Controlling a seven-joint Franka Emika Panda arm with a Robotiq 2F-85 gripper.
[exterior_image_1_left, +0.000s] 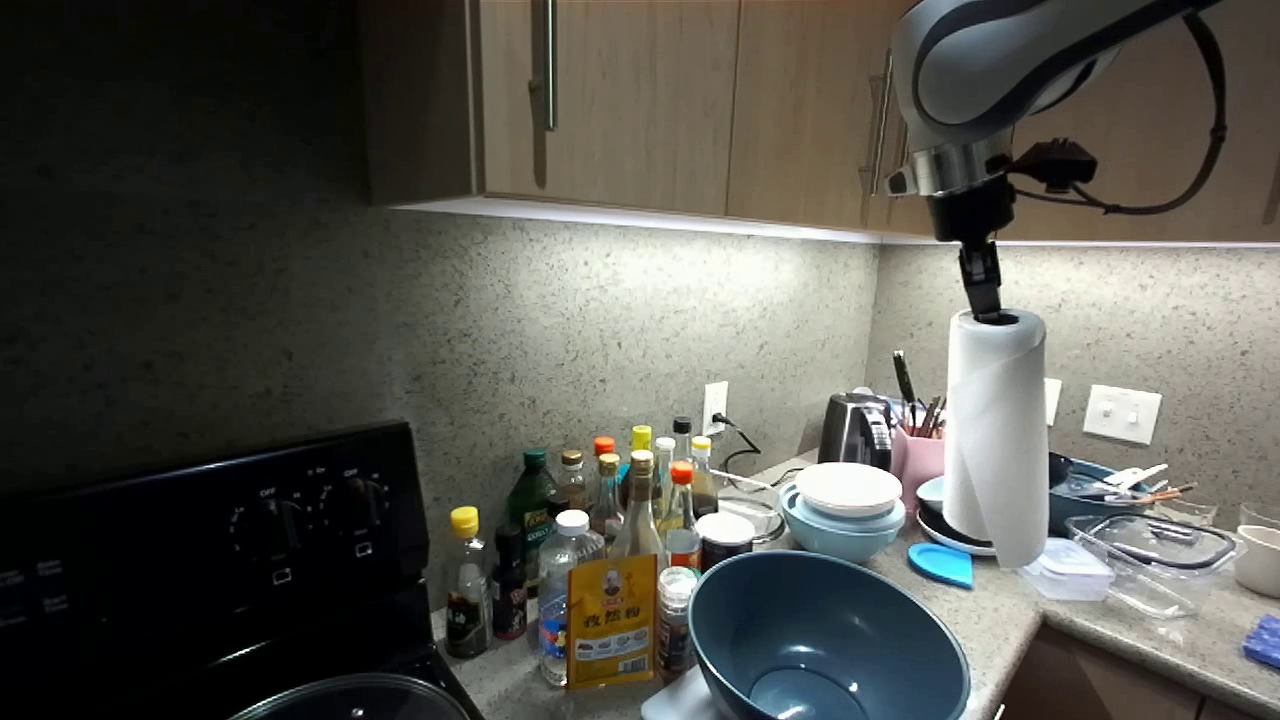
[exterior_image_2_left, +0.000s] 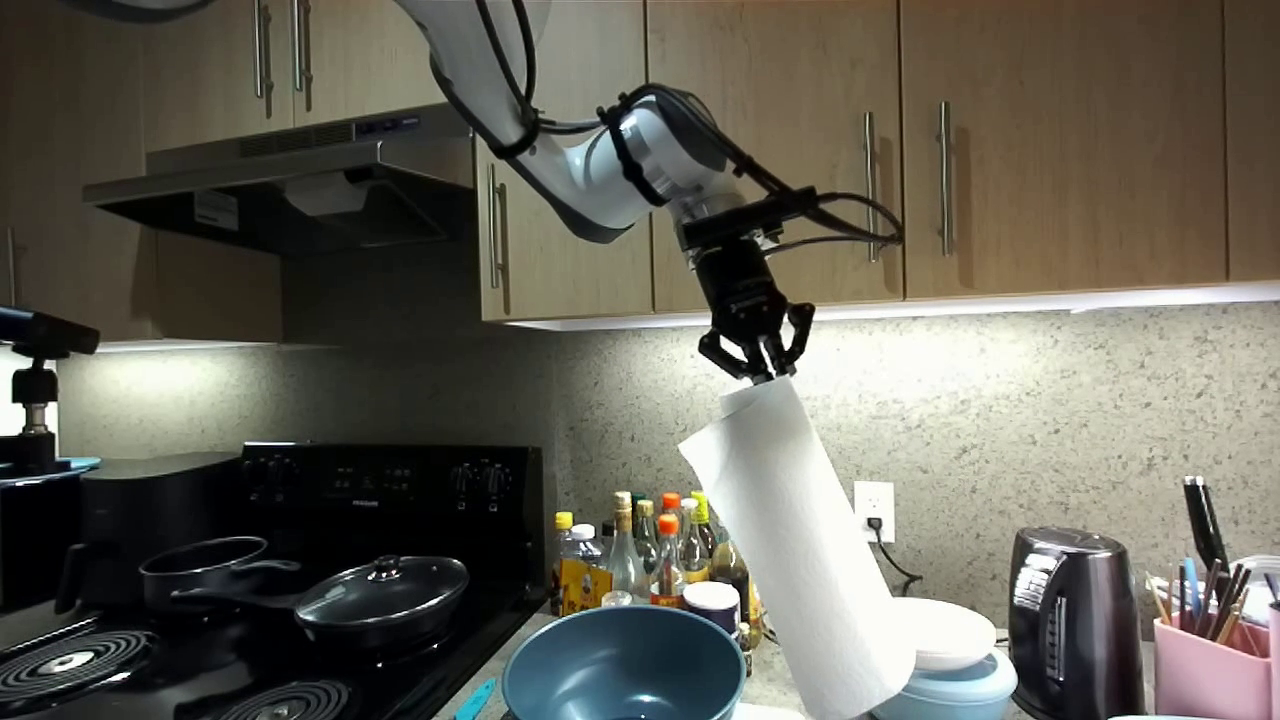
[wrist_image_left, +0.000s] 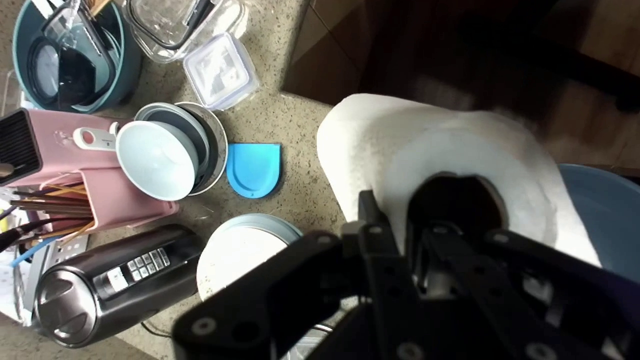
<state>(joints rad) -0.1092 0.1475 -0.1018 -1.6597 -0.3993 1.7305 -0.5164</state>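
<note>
My black gripper (exterior_image_1_left: 984, 308) is shut on the wall at the top end of a white paper towel roll (exterior_image_1_left: 993, 430). In the wrist view, one finger of the gripper (wrist_image_left: 392, 220) is inside the roll's dark core and the other is outside. The roll (wrist_image_left: 365, 130) hangs from the fingers above the counter, with a loose sheet edge along its side. In an exterior view the roll (exterior_image_2_left: 800, 540) hangs tilted, its lower end in front of a light blue bowl with a white lid (exterior_image_2_left: 935, 632). A dark blue bowl (exterior_image_1_left: 830, 615) stands nearby on the counter.
Several sauce bottles (exterior_image_1_left: 640, 500) and a yellow packet (exterior_image_1_left: 612, 620) stand by the backsplash. A kettle (exterior_image_2_left: 1070, 620), pink utensil holders (wrist_image_left: 120, 200), a blue flat piece (wrist_image_left: 253, 171) and clear containers (wrist_image_left: 220, 70) are around. Upper cabinets (exterior_image_2_left: 770, 150) hang behind the arm. The stove (exterior_image_2_left: 390, 490) adjoins the counter.
</note>
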